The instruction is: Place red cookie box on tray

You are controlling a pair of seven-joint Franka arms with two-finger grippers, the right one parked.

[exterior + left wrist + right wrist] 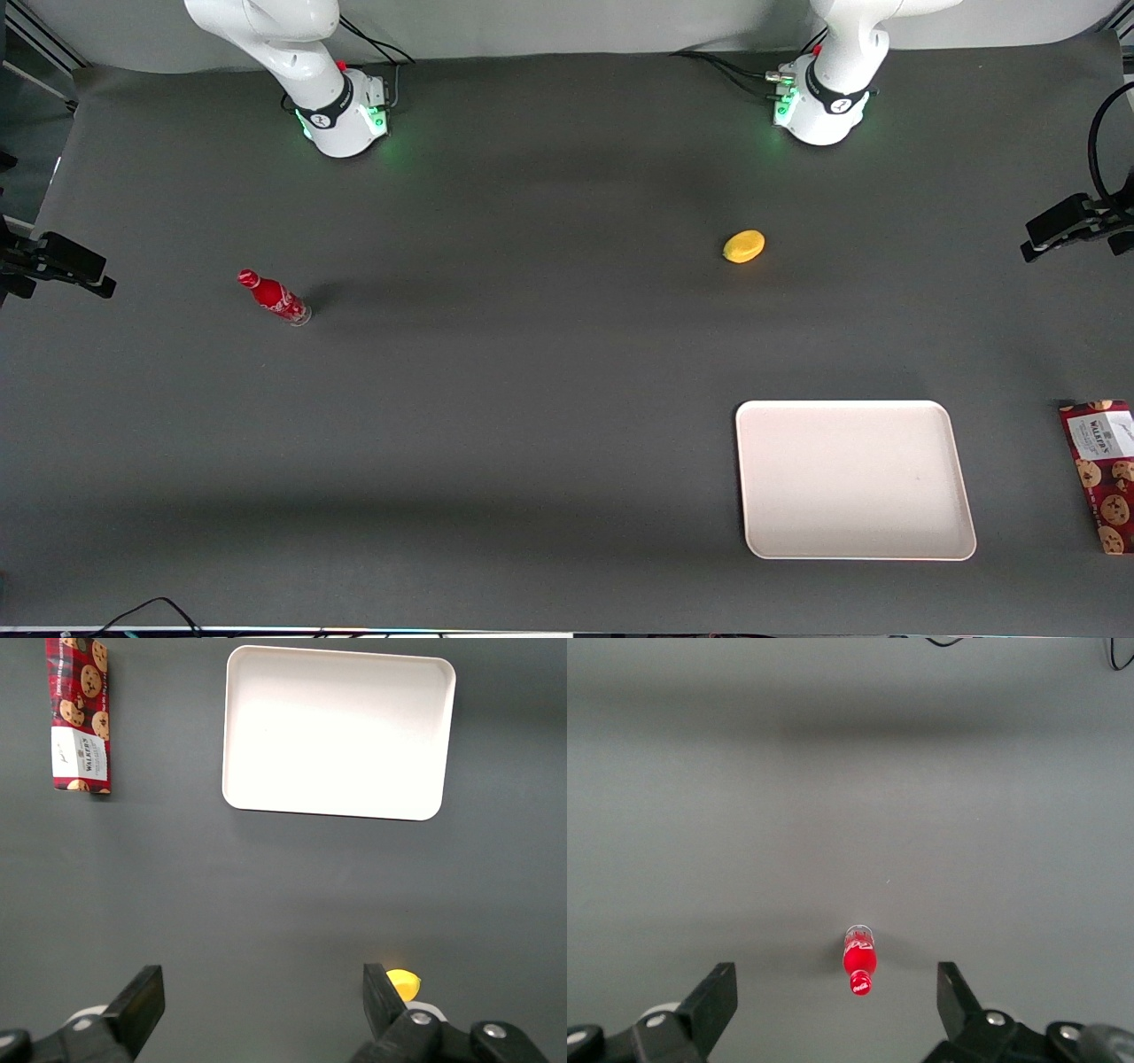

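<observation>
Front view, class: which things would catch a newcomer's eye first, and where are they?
The cream tray stands out, bare, near the front camera. Beside it, at the working arm's end of the table, lies the red cookie box, apart from the tray. The left end effector hangs open high over the table, holding nothing.

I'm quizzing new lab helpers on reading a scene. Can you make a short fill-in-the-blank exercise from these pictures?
1. The red cookie box lies on the table beside the tray, which holds ____.
2. The gripper hangs above the table with its fingers ____.
3. The yellow fruit near the working arm's base is a ____.
4. The small red bottle lies toward the ____ arm's end of the table.

Missing words: nothing; open; lemon; parked
</observation>
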